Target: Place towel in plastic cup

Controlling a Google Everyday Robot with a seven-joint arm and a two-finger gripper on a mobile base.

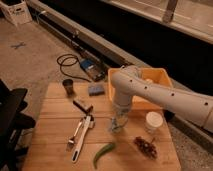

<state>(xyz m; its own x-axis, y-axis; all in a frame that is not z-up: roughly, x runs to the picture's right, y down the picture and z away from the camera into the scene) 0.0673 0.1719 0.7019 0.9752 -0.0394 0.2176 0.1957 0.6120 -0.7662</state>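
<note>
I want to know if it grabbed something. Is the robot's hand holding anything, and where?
Cannot be told. The hand is low over the wooden table, near the white cup; what it grips, if anything, isn't visible.

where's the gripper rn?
Camera view: gripper is low over the wooden table centre, between the tongs and the white cup.

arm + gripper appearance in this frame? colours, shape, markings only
The arm is white, built of thick rounded tubular segments with a bulbous joint, and carries rows of small dark dots along its shell. No loose cables or sleeves show. The gripper, low over the wooden table, looks paler grey and narrower than the arm.
</note>
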